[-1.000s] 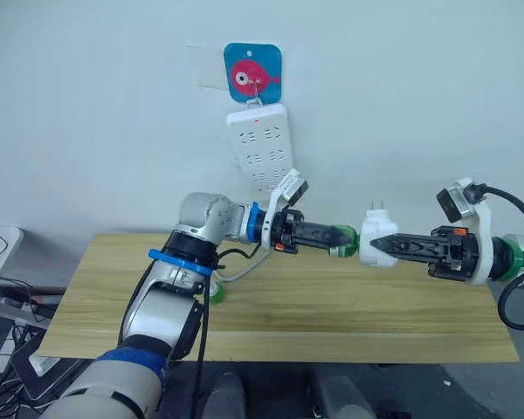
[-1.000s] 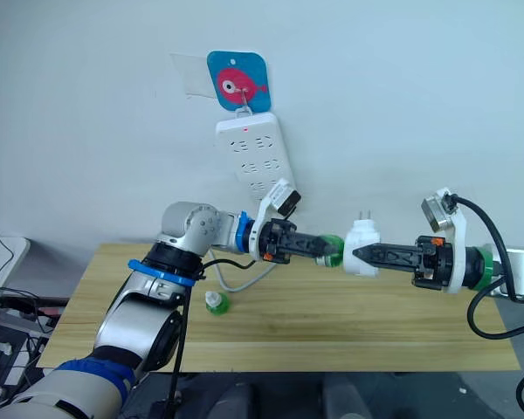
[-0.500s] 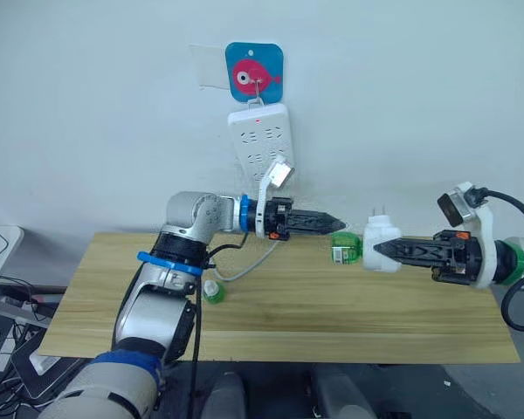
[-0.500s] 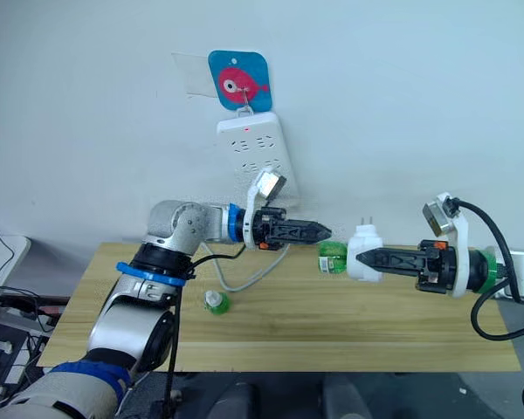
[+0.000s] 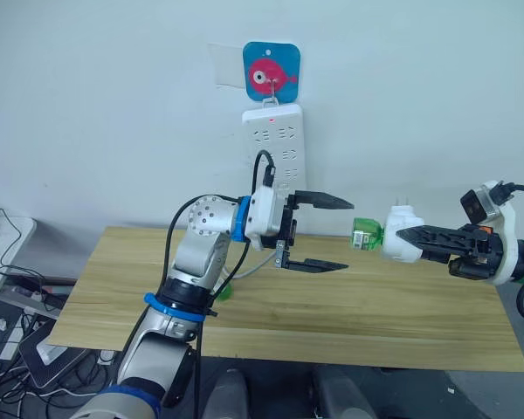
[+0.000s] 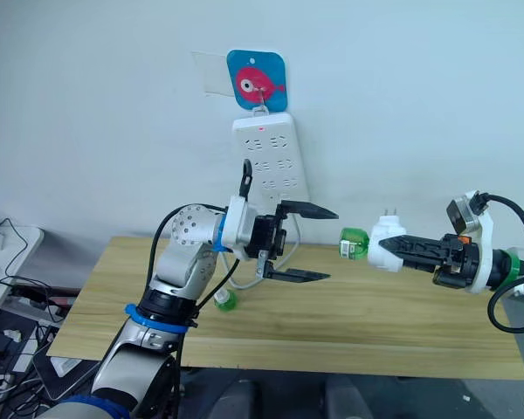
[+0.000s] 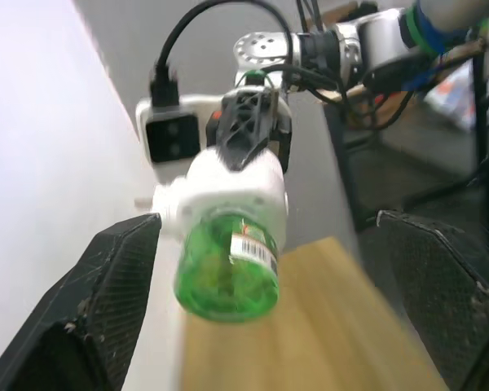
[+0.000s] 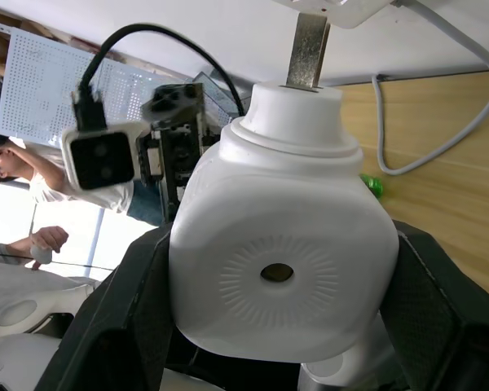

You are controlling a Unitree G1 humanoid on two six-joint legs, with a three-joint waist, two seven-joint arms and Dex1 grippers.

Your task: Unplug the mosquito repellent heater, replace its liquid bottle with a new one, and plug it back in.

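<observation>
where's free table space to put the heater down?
Bare wood spans the table under the right gripper, which holds the heater, and along the near edge. It is crowded at the left back: the open left gripper, a white cable and a green bottle.

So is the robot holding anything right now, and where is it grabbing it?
Yes. The right gripper holds the mosquito repellent heater by its white body, with the green bottle sticking out of it. The left gripper is open and holds nothing.
</observation>
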